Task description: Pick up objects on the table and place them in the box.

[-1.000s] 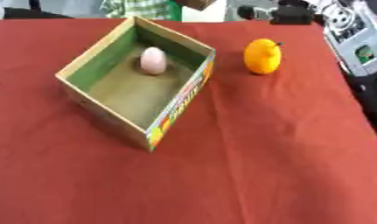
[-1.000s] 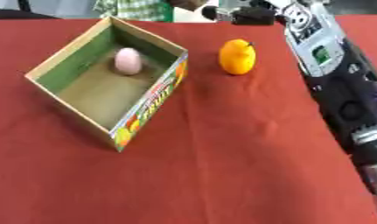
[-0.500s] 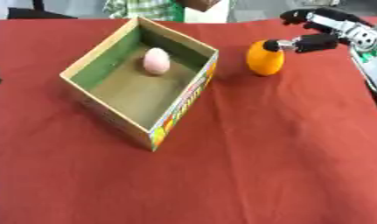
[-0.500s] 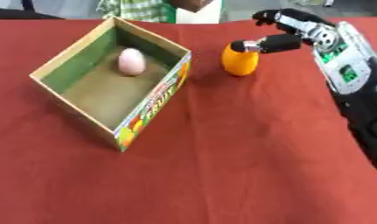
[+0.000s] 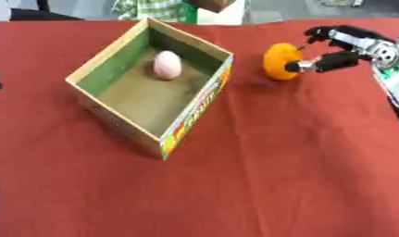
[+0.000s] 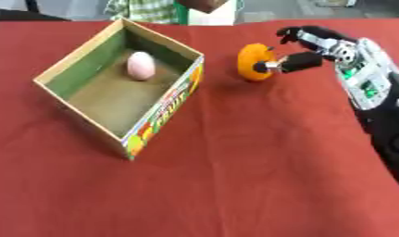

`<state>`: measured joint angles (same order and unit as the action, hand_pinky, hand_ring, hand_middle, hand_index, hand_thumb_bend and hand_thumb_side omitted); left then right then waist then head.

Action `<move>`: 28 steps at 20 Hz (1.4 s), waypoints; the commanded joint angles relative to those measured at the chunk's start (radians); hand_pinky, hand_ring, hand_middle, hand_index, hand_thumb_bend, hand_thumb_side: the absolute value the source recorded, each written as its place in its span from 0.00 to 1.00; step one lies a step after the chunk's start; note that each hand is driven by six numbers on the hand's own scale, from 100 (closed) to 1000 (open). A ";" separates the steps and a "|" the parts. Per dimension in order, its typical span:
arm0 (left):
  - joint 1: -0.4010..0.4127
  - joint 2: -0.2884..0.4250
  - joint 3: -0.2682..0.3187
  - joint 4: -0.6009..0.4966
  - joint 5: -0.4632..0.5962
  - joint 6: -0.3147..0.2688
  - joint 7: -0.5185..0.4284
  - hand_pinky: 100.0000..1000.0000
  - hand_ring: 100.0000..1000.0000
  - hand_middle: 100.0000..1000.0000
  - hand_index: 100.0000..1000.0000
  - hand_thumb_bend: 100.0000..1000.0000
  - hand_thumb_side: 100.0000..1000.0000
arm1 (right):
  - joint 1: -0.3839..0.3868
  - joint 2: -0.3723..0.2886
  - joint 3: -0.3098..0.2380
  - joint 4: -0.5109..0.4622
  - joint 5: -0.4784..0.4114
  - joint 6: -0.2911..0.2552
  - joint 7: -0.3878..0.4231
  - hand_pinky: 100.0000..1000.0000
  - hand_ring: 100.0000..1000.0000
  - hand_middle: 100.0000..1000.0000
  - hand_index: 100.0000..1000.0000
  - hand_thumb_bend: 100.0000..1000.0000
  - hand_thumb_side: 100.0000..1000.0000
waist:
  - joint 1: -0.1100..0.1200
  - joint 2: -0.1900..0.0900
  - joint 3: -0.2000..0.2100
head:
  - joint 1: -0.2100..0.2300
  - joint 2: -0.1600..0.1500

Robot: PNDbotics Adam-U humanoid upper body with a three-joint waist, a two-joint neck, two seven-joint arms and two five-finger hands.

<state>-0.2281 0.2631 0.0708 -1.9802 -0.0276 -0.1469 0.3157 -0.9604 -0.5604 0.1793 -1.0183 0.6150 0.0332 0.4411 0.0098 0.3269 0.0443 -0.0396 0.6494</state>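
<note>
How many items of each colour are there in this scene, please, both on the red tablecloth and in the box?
Orange: 1, the orange fruit on the cloth, touched by the right hand.
Pale pink: 1, the egg-shaped object inside the box.
Total: 2 items, plus the 1 cardboard box.

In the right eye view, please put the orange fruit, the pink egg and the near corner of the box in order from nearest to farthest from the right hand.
From the right hand:
1. Orange fruit, just left of the hand, at its thumb tip.
2. Pink egg, farther left, inside the cardboard box near its far wall.
3. Near corner of the box, down and left, toward the table's front.
</note>
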 commanded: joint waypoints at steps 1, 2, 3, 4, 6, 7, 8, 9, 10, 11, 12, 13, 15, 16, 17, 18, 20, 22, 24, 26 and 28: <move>-0.009 0.005 0.005 -0.020 -0.001 0.000 -0.002 0.53 0.54 0.60 0.70 0.00 0.61 | -0.028 -0.005 -0.004 0.023 0.026 -0.002 -0.036 0.92 0.94 0.81 1.00 0.51 0.55 | 0.000 -0.015 0.003 | -0.006 -0.011; -0.009 0.004 0.004 -0.020 -0.001 0.000 -0.003 0.53 0.54 0.60 0.70 0.00 0.61 | -0.030 0.001 -0.004 0.036 0.033 -0.003 -0.047 0.91 0.94 0.80 1.00 0.49 0.52 | -0.001 -0.014 0.005 | -0.007 -0.012; -0.009 0.004 0.004 -0.020 0.000 0.001 -0.004 0.53 0.54 0.60 0.70 0.00 0.61 | -0.032 0.008 -0.005 0.049 0.039 -0.004 -0.056 0.91 0.93 0.80 1.00 0.48 0.52 | -0.001 -0.013 0.006 | -0.007 -0.012; -0.009 0.003 0.003 -0.020 0.000 0.001 -0.004 0.53 0.54 0.60 0.70 0.00 0.61 | -0.034 0.013 -0.005 0.060 0.043 -0.007 -0.062 0.91 0.93 0.79 1.00 0.49 0.52 | -0.001 -0.012 0.007 | -0.008 -0.013; -0.009 0.001 0.003 -0.020 0.001 0.001 -0.005 0.53 0.54 0.60 0.70 0.00 0.61 | -0.037 0.024 -0.006 0.079 0.048 -0.013 -0.066 0.91 0.93 0.79 1.00 0.49 0.52 | -0.002 -0.010 0.010 | -0.009 -0.014; -0.010 0.001 0.003 -0.020 0.001 0.002 -0.005 0.53 0.54 0.60 0.70 0.00 0.61 | -0.039 0.029 -0.006 0.086 0.051 -0.015 -0.068 0.91 0.93 0.79 1.00 0.49 0.52 | -0.002 -0.010 0.011 | -0.009 -0.014; -0.010 0.000 0.002 -0.020 0.001 0.002 -0.006 0.53 0.54 0.60 0.70 0.00 0.61 | -0.040 0.033 -0.006 0.092 0.053 -0.017 -0.069 0.90 0.93 0.78 1.00 0.49 0.52 | -0.003 -0.009 0.011 | -0.010 -0.015; -0.010 0.000 0.002 -0.020 0.001 0.002 -0.006 0.53 0.54 0.60 0.70 0.00 0.61 | -0.043 0.038 -0.006 0.097 0.055 -0.019 -0.070 0.90 0.93 0.78 1.00 0.48 0.53 | -0.003 -0.008 0.012 | -0.010 -0.016; -0.010 -0.001 0.002 -0.020 0.001 0.002 -0.007 0.53 0.54 0.60 0.70 0.00 0.61 | -0.045 0.042 -0.006 0.101 0.056 -0.021 -0.072 0.90 0.92 0.77 1.00 0.48 0.53 | -0.003 -0.007 0.013 | -0.011 -0.016; -0.011 -0.001 0.001 -0.020 0.002 0.002 -0.007 0.53 0.54 0.60 0.70 0.00 0.61 | -0.048 0.045 -0.006 0.103 0.057 -0.022 -0.075 0.90 0.92 0.76 1.00 0.47 0.53 | -0.004 -0.006 0.014 | -0.011 -0.016; -0.011 -0.001 0.001 -0.020 0.002 0.002 -0.007 0.53 0.54 0.60 0.70 0.00 0.61 | -0.050 0.048 -0.005 0.106 0.059 -0.024 -0.078 0.89 0.92 0.76 0.99 0.47 0.54 | -0.004 -0.006 0.014 | -0.012 -0.016; -0.011 -0.002 0.000 -0.020 0.002 0.002 -0.008 0.53 0.54 0.60 0.70 0.00 0.61 | -0.051 0.052 -0.003 0.108 0.061 -0.025 -0.079 0.89 0.92 0.75 0.98 0.46 0.54 | -0.004 -0.005 0.015 | -0.012 -0.016; -0.012 -0.002 0.000 -0.020 0.003 0.003 -0.010 0.53 0.54 0.60 0.70 0.00 0.61 | -0.054 0.057 -0.002 0.114 0.067 -0.027 -0.085 0.88 0.91 0.73 0.95 0.42 0.52 | -0.005 -0.003 0.016 | -0.013 -0.016; -0.012 -0.003 0.000 -0.020 0.003 0.003 -0.010 0.53 0.54 0.60 0.70 0.00 0.61 | -0.056 0.060 -0.002 0.117 0.069 -0.028 -0.090 0.88 0.90 0.71 0.91 0.38 0.51 | -0.005 -0.003 0.017 | -0.013 -0.017; -0.013 -0.003 0.000 -0.020 0.003 0.002 -0.010 0.53 0.54 0.60 0.70 0.00 0.61 | -0.056 0.063 -0.003 0.119 0.069 -0.028 -0.097 0.87 0.89 0.68 0.88 0.34 0.50 | -0.005 -0.002 0.018 | -0.014 -0.017; -0.013 -0.003 0.000 -0.020 0.003 0.003 -0.011 0.53 0.54 0.60 0.70 0.00 0.61 | -0.056 0.065 -0.004 0.121 0.067 -0.029 -0.106 0.86 0.88 0.63 0.85 0.29 0.49 | -0.006 -0.001 0.018 | -0.014 -0.018; -0.013 -0.003 -0.001 -0.020 0.003 0.003 -0.011 0.53 0.54 0.60 0.70 0.00 0.61 | -0.055 0.068 -0.006 0.119 0.053 -0.027 -0.129 0.84 0.85 0.56 0.79 0.14 0.44 | -0.006 -0.001 0.019 | -0.013 -0.018; -0.012 -0.004 0.000 -0.020 0.003 0.004 -0.011 0.53 0.54 0.60 0.70 0.00 0.61 | -0.052 0.067 -0.005 0.109 0.033 -0.024 -0.155 0.83 0.81 0.51 0.73 0.00 0.38 | -0.006 -0.002 0.018 | -0.011 -0.016; -0.011 -0.003 0.000 -0.020 0.003 0.004 -0.011 0.53 0.54 0.60 0.70 0.00 0.61 | -0.050 0.064 0.000 0.091 0.010 -0.018 -0.171 0.81 0.79 0.48 0.71 0.00 0.30 | -0.007 -0.004 0.016 | -0.008 -0.015; -0.010 -0.003 0.000 -0.020 0.002 0.005 -0.012 0.53 0.54 0.60 0.70 0.00 0.61 | -0.052 0.057 0.007 0.067 -0.003 -0.010 -0.184 0.78 0.75 0.45 0.67 0.00 0.18 | -0.008 -0.006 0.014 | -0.007 -0.013; -0.010 -0.003 -0.001 -0.020 0.002 0.007 -0.013 0.53 0.54 0.60 0.70 0.00 0.61 | -0.055 0.051 0.015 0.050 0.005 -0.005 -0.200 0.75 0.71 0.41 0.63 0.00 0.07 | -0.009 -0.008 0.012 | -0.007 -0.013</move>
<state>-0.2297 0.2467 0.0700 -1.9802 -0.0266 -0.1405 0.3071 -0.9945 -0.4792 0.1940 -0.9385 0.6273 0.0246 0.2533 0.0017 0.3424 0.0570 -0.0483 0.6413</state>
